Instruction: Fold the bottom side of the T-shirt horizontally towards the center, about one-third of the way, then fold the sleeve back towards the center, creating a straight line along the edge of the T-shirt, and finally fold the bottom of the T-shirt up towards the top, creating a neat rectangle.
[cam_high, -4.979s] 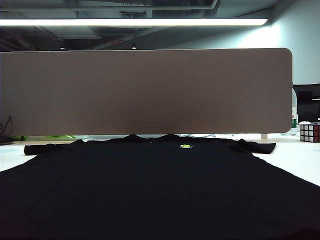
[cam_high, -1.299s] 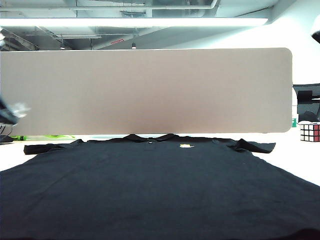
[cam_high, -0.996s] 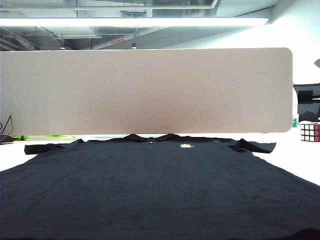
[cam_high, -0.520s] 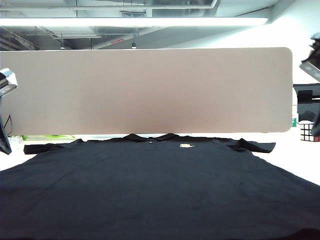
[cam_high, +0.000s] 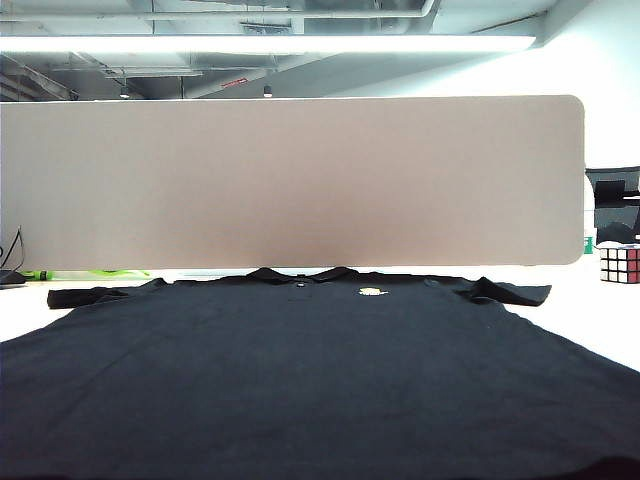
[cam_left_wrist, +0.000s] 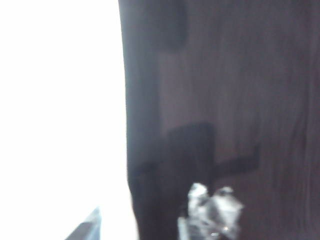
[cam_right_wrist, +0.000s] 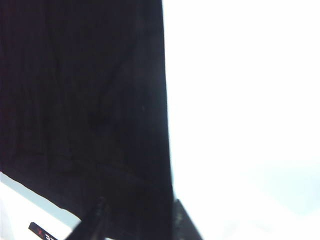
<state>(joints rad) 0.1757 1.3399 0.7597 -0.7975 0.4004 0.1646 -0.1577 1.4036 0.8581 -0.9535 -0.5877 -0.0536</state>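
Each gripper hovered over its own side edge of the flat T-shirt (cam_high: 320, 380): left gripper (cam_left_wrist: 150, 220), right gripper (cam_right_wrist: 137, 220), jaws part open in both.

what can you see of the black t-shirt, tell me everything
The T-shirt is black, matte cloth, short-sleeved, spread flat and unfolded on the white table. Its collar points at the tan divider panel; both sleeves lie out to the sides, and a small yellow-green logo sits on the chest. The hem end runs off the near edge of the exterior view. Both blurred wrist views show its side edges against the table; no tool visibly touches it.
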